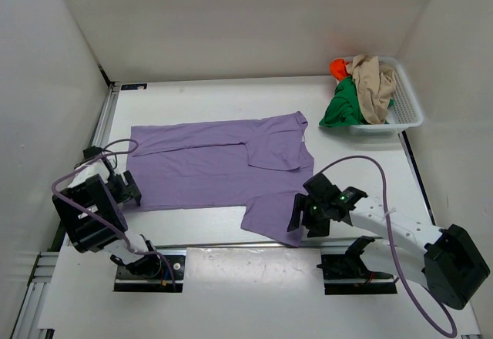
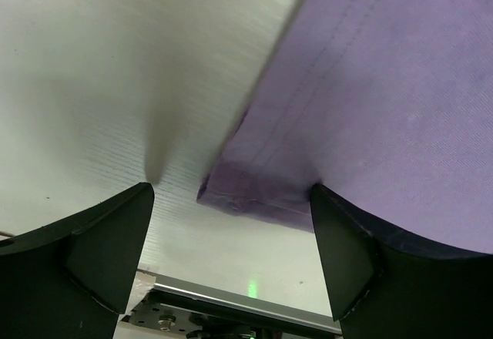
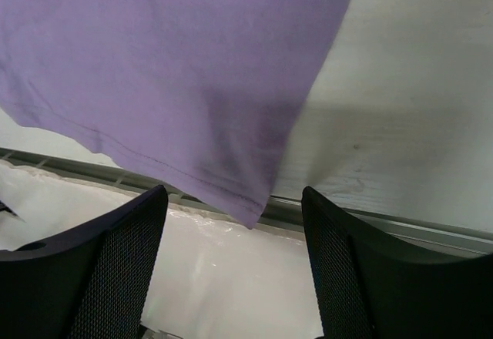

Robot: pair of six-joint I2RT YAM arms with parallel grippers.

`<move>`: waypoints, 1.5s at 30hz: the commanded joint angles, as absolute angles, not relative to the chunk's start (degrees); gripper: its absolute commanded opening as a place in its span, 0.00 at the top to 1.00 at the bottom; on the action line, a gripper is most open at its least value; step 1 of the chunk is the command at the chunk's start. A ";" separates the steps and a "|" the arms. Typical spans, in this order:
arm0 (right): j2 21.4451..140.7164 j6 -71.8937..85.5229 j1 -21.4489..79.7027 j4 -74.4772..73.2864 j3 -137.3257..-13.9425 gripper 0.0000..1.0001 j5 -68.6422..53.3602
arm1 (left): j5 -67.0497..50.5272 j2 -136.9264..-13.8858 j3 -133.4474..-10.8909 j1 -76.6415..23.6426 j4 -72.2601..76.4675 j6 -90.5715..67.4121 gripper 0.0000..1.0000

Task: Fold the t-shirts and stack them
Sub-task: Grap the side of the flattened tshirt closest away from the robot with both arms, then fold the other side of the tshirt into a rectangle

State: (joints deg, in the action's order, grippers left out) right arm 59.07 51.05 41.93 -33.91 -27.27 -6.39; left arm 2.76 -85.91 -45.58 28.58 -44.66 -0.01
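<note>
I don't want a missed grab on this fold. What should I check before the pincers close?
1. Left pincer open: ok.
2. Lilac t-shirt hem corner between its fingers: ok.
3. Right pincer open: ok.
4. Near sleeve corner between right fingers: ok.
5. Fingers low enough to catch cloth: left ok; right cannot tell.
6. Green t-shirt, beige t-shirt, orange-red t-shirt inside the basket: ok.

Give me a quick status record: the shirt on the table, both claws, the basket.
Purple t-shirt: laid out on table, partly folded
Left claw: open, straddling its near-left hem corner
Right claw: open, at near sleeve's corner by table edge
Basket: far right; holds orange-red t-shirt, beige t-shirt, green t-shirt, bunched
Folded stack: none in view
</note>
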 commanded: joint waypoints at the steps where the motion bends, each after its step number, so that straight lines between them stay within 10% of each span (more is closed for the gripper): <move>1: 61.34 52.82 44.11 -32.87 -26.46 0.26 -5.98 | 2.72 -86.92 -45.18 30.76 -42.55 0.00 0.07; 9: 63.98 54.67 44.74 -27.34 -24.35 0.33 -5.98 | -0.35 -90.09 -46.23 31.29 -42.54 0.00 0.25; 16: 66.01 54.67 44.74 -26.81 -24.35 1.00 -7.03 | -1.49 -89.56 -45.70 31.29 -42.54 0.00 0.67; 19: 63.99 54.15 44.74 -28.21 -25.83 1.00 -5.89 | -2.02 -88.42 -45.70 31.29 -43.07 0.00 0.90; 30: 59.58 47.65 35.34 -34.45 -42.50 1.00 -3.96 | -0.88 -84.11 -52.63 31.29 -47.63 0.00 0.90; 45: 99.81 28.39 17.94 -38.05 -83.48 1.00 -11.85 | -4.22 -101.06 -79.44 29.53 -59.41 0.00 0.90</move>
State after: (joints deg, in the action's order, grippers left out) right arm 94.67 33.32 20.16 -36.10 -77.47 -8.73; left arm -3.75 -99.59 -75.31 30.20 -57.04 -0.25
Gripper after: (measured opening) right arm 0.004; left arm 0.130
